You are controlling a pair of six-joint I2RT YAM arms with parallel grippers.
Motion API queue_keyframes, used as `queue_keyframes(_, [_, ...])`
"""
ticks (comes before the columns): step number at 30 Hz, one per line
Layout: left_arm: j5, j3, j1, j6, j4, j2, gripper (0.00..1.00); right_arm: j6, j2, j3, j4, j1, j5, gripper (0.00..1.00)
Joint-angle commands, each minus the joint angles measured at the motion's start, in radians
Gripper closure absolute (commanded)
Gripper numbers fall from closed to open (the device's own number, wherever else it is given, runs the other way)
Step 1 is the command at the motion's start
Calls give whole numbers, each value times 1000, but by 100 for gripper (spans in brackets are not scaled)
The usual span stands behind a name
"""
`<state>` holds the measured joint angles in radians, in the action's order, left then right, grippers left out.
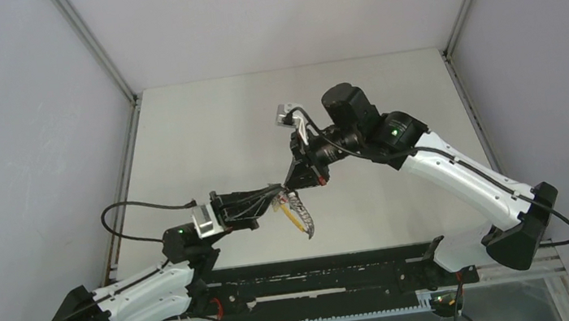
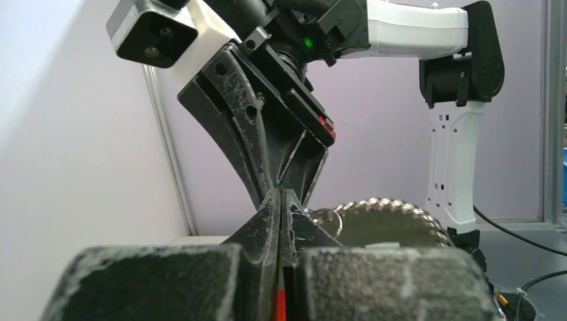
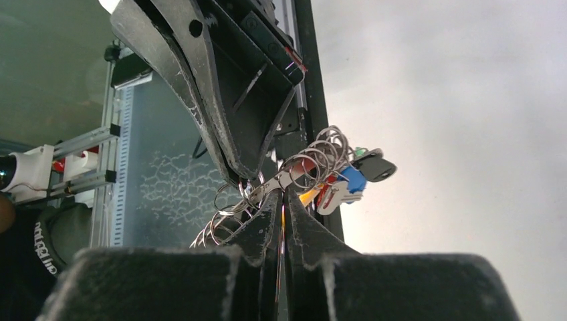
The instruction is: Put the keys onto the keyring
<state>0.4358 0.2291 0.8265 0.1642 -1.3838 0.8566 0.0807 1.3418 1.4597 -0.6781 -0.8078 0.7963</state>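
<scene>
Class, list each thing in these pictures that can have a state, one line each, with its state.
left gripper, shut, tips at the keyring.
right gripper, shut, tips against the keyring's coils.
keyring, lifted clear of the table, dangling where both grippers meet; which one carries it cannot be told.
keys, a blue-headed and a black-headed one hang at the keyring.

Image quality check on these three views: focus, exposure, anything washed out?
Top external: even light, sharp, but the keyring is tiny. Left wrist: own left claw blurred up close, keyring behind it soft. Right wrist: right claw blurred near the lens, keys fairly sharp, bright hazy backdrop on the right.
</scene>
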Motion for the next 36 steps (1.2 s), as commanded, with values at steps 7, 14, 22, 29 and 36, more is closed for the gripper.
queue_keyframes(7, [-78, -17, 13, -43, -64, 0, 100, -52, -18, 46, -72, -65, -140, 100])
queue_keyframes(14, [-78, -26, 13, -41, -63, -4, 100, -70, -131, -49, 27, -16, -171, 87])
queue_keyframes(22, [-76, -24, 13, -42, -64, -7, 100, -78, -288, -221, 228, 74, -43, 65])
queue_keyframes(29, [-68, -17, 13, -27, -63, -12, 100, -96, -301, -329, 455, 78, 20, 63])
queue_keyframes(36, [-62, -13, 13, -20, -63, -16, 100, -113, -253, -354, 559, 72, 72, 63])
